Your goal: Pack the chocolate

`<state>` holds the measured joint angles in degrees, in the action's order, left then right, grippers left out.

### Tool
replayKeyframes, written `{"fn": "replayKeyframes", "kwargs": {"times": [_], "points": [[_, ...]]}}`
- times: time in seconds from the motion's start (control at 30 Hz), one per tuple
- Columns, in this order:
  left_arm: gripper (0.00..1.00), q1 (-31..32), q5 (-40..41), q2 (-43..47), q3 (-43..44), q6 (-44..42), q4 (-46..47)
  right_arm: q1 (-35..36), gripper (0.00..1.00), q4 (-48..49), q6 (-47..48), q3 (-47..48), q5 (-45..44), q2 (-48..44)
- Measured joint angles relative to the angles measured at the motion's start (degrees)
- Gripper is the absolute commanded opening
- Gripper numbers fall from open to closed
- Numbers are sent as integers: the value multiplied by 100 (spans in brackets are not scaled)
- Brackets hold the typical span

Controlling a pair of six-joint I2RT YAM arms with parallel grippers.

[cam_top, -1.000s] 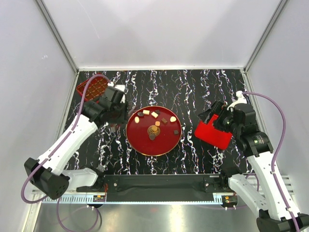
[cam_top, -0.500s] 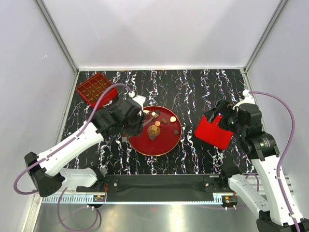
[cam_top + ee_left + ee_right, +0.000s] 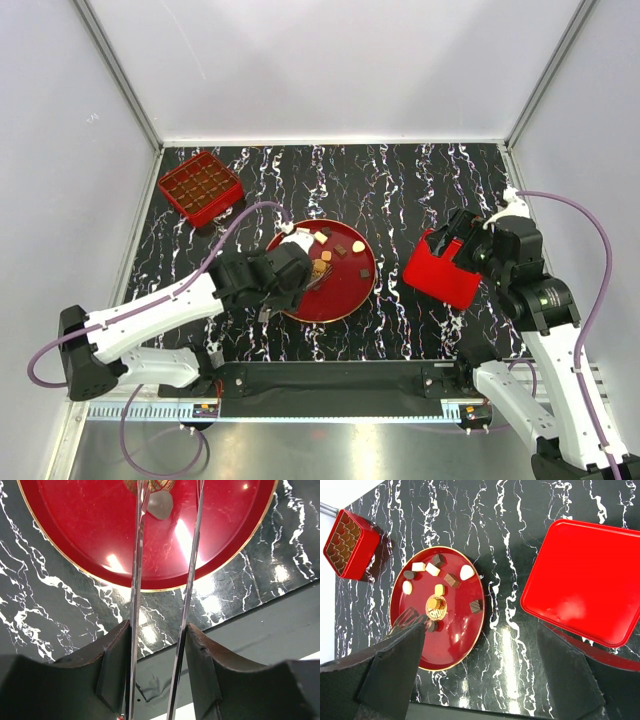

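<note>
Several small chocolates, dark, tan and cream, lie on the round red plate (image 3: 338,296), most on its far half (image 3: 432,569). My left gripper (image 3: 288,282) is half open, holding metal tongs (image 3: 136,570). The tong tips (image 3: 409,619) reach over the plate's near-left part, beside the gold emblem (image 3: 436,606). A dark round chocolate (image 3: 160,505) lies on the plate (image 3: 75,530) between the two blades, close to the left one, and it also shows in the right wrist view (image 3: 432,626). My right gripper (image 3: 480,630) is open and empty, above the red lid (image 3: 585,580).
A red box (image 3: 200,187) with a brown grid of compartments stands at the far left; it also shows in the right wrist view (image 3: 347,542). The flat red lid (image 3: 440,275) lies at the right under my right gripper (image 3: 455,240). The black marbled table ends at a dark front rail (image 3: 250,625).
My left arm has swung from the red box at the far left down to the plate, carrying the tongs over its near-left part. The right arm has hardly moved.
</note>
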<state>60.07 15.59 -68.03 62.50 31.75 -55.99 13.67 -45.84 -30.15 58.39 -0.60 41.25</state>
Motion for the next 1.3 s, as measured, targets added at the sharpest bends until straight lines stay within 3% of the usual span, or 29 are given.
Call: {"fn": "replayKeyframes", "kwargs": {"times": [0.9, 1.3], "points": [[52, 122, 109, 151, -994, 267, 555, 0, 100, -81, 37, 0, -42, -188], [41, 186, 72, -31, -975, 420, 487, 0, 99, -98, 42, -2, -52, -323]]}}
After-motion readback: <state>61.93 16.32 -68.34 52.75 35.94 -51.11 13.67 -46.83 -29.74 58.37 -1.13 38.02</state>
